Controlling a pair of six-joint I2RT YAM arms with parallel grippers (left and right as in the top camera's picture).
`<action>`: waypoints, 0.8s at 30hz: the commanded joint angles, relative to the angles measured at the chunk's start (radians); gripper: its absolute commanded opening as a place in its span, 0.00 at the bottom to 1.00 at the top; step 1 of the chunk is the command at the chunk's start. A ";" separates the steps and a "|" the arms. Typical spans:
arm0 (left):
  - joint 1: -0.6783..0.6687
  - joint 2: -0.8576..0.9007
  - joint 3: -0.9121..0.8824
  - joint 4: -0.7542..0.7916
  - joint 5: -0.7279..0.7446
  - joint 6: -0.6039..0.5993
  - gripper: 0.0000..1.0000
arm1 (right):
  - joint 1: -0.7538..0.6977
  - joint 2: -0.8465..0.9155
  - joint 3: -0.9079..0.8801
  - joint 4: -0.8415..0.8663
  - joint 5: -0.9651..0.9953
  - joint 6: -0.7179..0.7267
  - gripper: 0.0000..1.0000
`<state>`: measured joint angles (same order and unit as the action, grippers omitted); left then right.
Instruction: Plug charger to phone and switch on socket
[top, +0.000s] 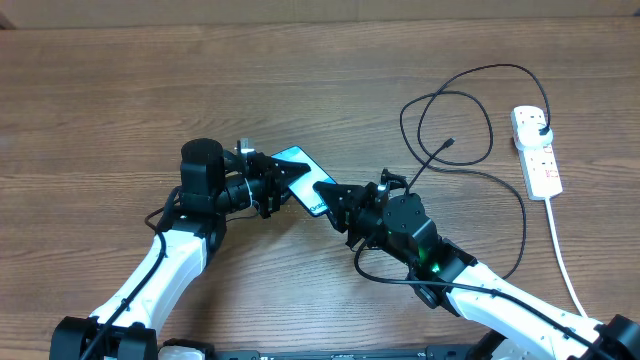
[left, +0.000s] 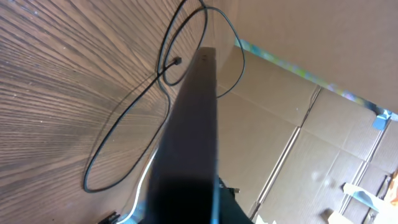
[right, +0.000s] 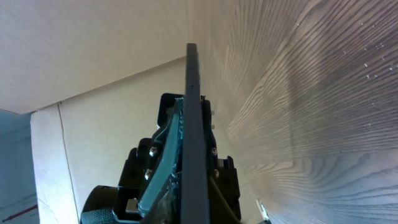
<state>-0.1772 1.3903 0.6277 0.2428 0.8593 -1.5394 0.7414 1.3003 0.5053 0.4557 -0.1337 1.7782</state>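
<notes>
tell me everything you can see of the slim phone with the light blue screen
The slim rectangular smartphone with a lit light-blue screen and dark edges seems lifted off the wooden table, screen up and angled diagonally. The left gripper grips one long side, the right gripper its near end, where white lettering shows. Both wrist views show it edge-on as a thin dark slab. Nothing is plugged in; the thin black cable's tip lies apart.

Matt wood-grain table (top: 120, 90), phone (top: 303, 172) with glossy screen and smooth dark edge between left gripper (top: 275, 180) and right gripper (top: 335, 198), both matt black plastic, thin matt black charger (top: 431, 161) cable, smooth white plastic socket (top: 535, 150) beyond right gripper
</notes>
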 joint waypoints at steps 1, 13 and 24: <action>-0.014 -0.010 0.014 0.024 0.058 -0.021 0.08 | 0.018 0.004 0.009 -0.017 -0.032 -0.021 0.14; -0.013 -0.010 0.014 -0.054 0.023 0.114 0.06 | 0.016 0.004 0.009 -0.303 0.063 -0.094 0.74; -0.013 -0.010 0.014 -0.335 0.025 0.262 0.07 | -0.014 0.002 0.010 -0.517 0.402 -0.391 1.00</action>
<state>-0.1837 1.3937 0.6235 -0.0696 0.8406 -1.3460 0.7509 1.3010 0.5144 -0.0734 0.1646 1.5486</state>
